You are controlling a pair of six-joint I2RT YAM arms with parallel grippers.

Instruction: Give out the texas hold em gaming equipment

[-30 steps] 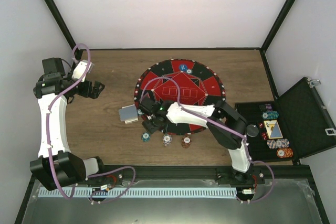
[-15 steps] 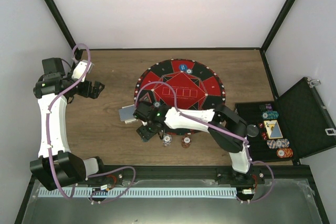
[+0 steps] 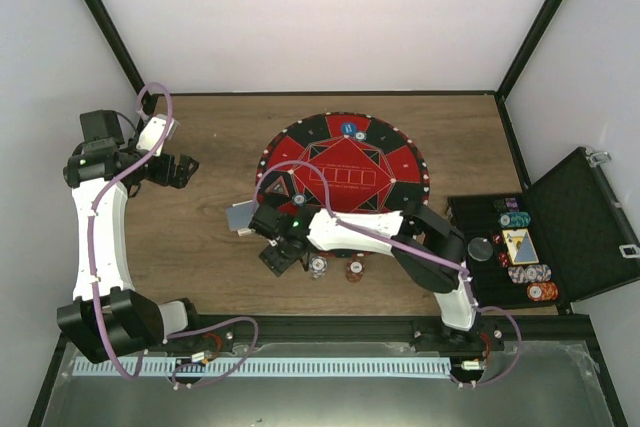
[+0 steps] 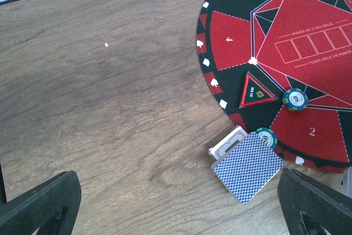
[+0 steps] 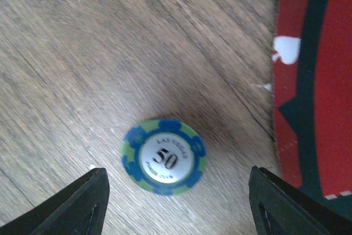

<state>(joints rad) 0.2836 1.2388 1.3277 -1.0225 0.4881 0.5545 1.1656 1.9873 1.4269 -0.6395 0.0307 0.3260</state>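
Well, the black case (image 3: 590, 209) lies open at four o'clock from the round mat (image 3: 340, 172). Its tray holds stacks of chips (image 3: 528, 273) and some cards (image 3: 519, 244). My right arm reaches across the mat's near edge toward seven o'clock. There my right claw (image 3: 279, 257) hangs spread wide over a blue-and-green chip (image 5: 164, 157) marked 50. The chip lies flat on the table just off the mat, touching neither finger. My left claw (image 3: 183, 169) sits well apart at nine o'clock, fully spread and holding nothing. A deck of blue-backed cards (image 4: 247, 166) rests at the mat's eight o'clock edge.
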